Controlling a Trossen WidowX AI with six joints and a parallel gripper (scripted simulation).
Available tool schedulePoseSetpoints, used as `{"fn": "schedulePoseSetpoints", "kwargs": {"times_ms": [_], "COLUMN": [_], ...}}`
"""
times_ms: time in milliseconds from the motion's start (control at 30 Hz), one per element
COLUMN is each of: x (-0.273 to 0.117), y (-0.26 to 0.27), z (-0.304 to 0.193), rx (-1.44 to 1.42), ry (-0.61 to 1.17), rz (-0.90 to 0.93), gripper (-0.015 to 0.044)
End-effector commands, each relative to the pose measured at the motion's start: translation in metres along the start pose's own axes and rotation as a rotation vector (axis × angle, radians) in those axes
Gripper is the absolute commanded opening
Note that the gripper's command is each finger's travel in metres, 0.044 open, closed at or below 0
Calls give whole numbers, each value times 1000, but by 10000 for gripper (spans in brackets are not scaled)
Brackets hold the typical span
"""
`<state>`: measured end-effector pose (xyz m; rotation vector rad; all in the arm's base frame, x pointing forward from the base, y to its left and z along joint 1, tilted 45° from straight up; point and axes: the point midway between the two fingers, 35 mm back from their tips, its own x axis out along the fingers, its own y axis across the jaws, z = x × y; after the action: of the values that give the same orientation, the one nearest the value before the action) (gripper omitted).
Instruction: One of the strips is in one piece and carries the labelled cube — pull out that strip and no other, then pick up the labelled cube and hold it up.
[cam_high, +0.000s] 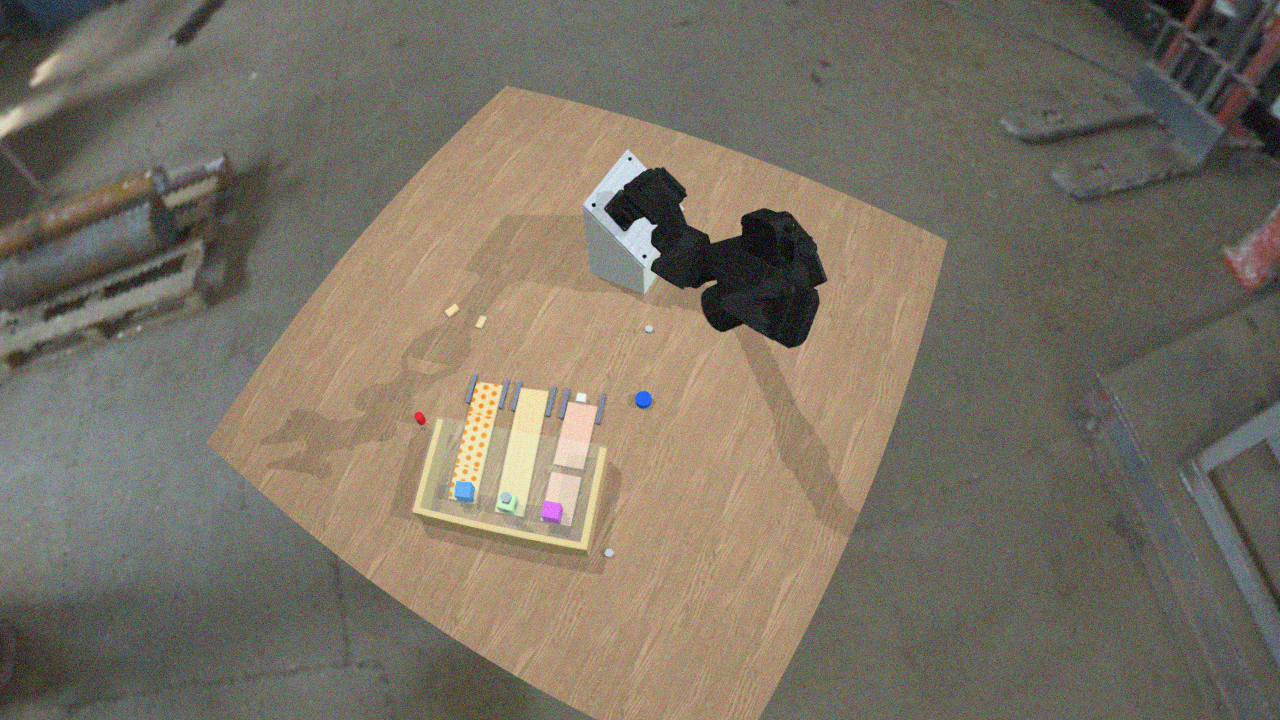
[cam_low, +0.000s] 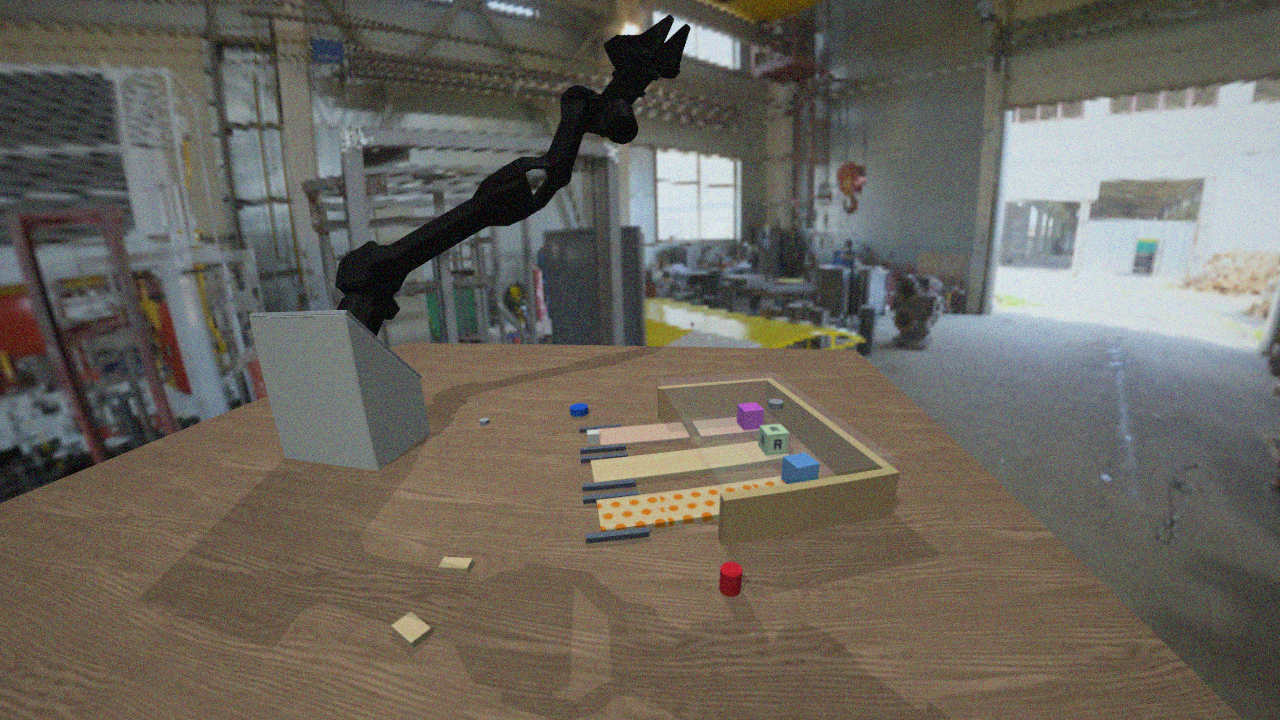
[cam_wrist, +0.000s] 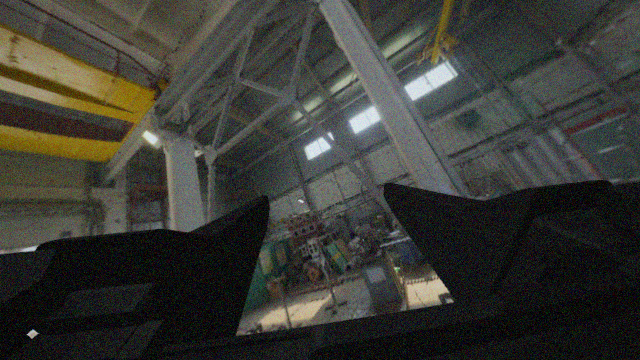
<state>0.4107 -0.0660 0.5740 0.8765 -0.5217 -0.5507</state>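
Top view: gripper (cam_high: 774, 279) (cam_low: 678, 23) (cam_wrist: 327, 195) well apart from the frame (cam_high: 501, 530) (cam_low: 805, 507); finger spacing unclear here. Pink strip (cam_high: 577, 434) (cam_low: 642, 434) shows a crosswise gap; plain yellow strip (cam_high: 528, 438) (cam_low: 684, 463) appears unbroken and bears the labelled green cube (cam_high: 506, 503) (cam_low: 774, 439) at its far end.

Exterior view: gripper high above the table (cam_high: 716, 555) (cam_low: 268, 653), fingers spread, nothing between them. Cube, far below it, shows a dark "R" on its side, lettering not legible from the top. Translucent cover (cam_high: 441, 456) (cam_low: 702, 402) lies over the strips' far portions, obstructing access from above. Blue cube (cam_high: 464, 490) (cam_low: 800, 467) and purple cube (cam_high: 552, 512) (cam_low: 750, 415) flank the labelled one.

Wrist view: fingertips apart; beyond them, blurred hall structure and windows (cam_wrist: 364, 120).
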Motion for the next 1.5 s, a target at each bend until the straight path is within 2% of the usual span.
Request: {"fn": "schedulePoseSetpoints", "kwargs": {"times_ms": [0,200,433,600,800,967,1167,1300,1467], "x": [-2,-68,-135,-179,-213,-222,-207,-185,-160], "y": [2,54,83,84,58,20,-40,-87,-114], "z": [1,40,98,155,227,277,317,331,325], "rx": [11,368,791,1162,1624,1978,2437,2759,2936], "ry": [1,44,134,236,375,482,622,708,771], "rz": [6,178,334,428,527,570,517,436,317], "gripper": [400,400,400,400,400,400,400,400,400]}}
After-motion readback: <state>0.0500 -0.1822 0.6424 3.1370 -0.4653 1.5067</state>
